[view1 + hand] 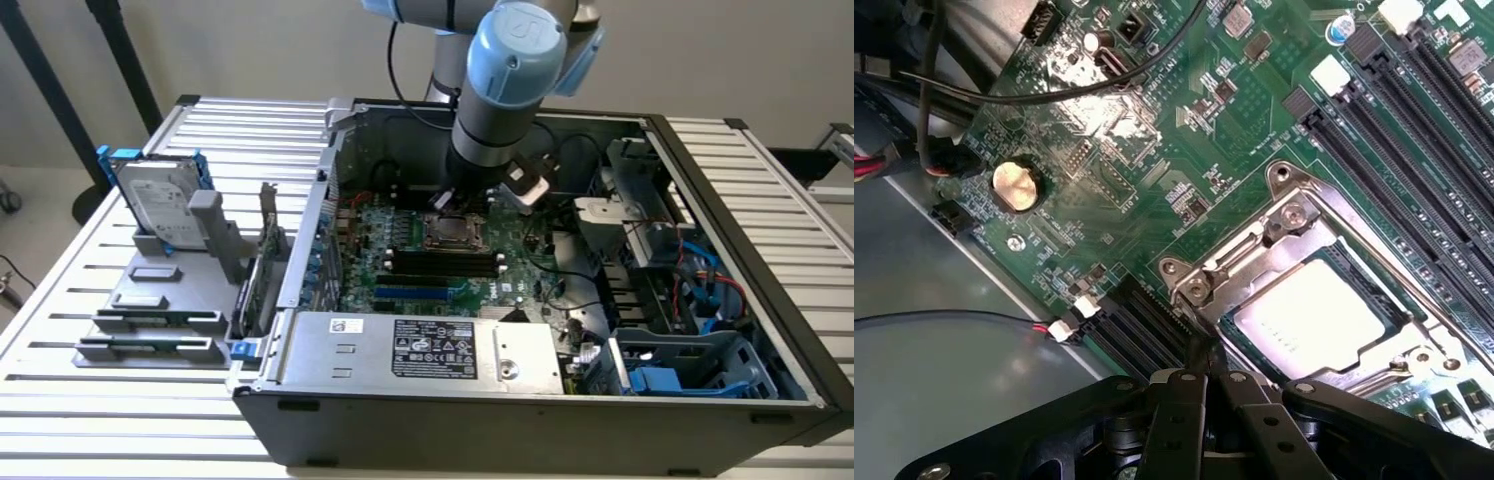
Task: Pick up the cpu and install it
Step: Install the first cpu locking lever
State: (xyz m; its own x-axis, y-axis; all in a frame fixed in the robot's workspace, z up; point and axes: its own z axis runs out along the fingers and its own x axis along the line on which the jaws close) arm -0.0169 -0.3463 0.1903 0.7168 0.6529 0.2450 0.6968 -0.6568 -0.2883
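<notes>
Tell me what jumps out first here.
The open PC case with the blue arm reaching into it. In the wrist view, the cpu sits shiny in its socket frame on the green motherboard, with the shut gripper just beside it.

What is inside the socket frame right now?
The cpu lies in the socket frame, its shiny top showing. The frame covers its edges, and the shut gripper hides the socket's near corner.

One cpu (1309,312), one hard drive (156,205), one coin battery (1017,186), one computer case (534,400).
</notes>
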